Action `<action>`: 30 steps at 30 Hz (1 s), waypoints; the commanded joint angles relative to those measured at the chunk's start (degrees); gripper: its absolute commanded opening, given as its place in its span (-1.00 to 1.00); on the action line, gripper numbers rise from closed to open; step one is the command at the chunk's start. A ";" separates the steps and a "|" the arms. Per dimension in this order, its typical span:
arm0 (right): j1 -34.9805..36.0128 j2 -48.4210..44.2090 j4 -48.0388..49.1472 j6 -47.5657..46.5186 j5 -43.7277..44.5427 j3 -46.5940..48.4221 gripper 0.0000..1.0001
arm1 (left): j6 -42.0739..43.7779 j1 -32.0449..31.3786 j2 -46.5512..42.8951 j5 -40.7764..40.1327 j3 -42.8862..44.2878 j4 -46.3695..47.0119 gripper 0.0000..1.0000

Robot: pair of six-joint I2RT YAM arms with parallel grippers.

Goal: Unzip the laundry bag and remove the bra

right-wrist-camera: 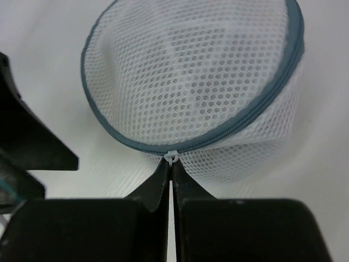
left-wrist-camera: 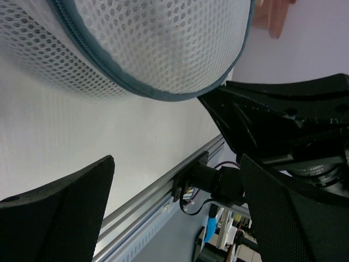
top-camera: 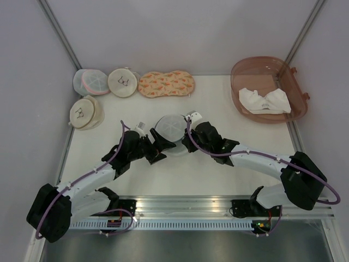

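The laundry bag (top-camera: 170,127) is a round white mesh pouch with a grey-blue zipper rim, lying mid-table between both arms. In the right wrist view the laundry bag (right-wrist-camera: 202,76) fills the top, and my right gripper (right-wrist-camera: 170,164) is shut on its small white zipper pull (right-wrist-camera: 171,158). My right gripper (top-camera: 185,143) touches the bag's near right edge. My left gripper (top-camera: 158,147) is at the bag's near left edge. Seen from the left wrist, my left gripper (left-wrist-camera: 177,164) is open and holds nothing, with the bag (left-wrist-camera: 163,43) just beyond its fingers. The bra is hidden; only a faint grey shadow shows through the mesh.
Two cream round pouches (top-camera: 123,82) (top-camera: 86,113), a white mesh pouch with pink trim (top-camera: 91,82) and an orange patterned pouch (top-camera: 166,83) lie at the back left. A brown see-through bin (top-camera: 267,68) holding white cloth (top-camera: 264,101) stands back right. A metal rail (top-camera: 180,204) runs along the near edge.
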 commanded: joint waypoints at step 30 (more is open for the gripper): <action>5.98 -3.08 -3.51 3.35 -6.41 1.62 -0.99 | -0.18 -0.25 9.73 -18.76 6.56 10.53 -0.96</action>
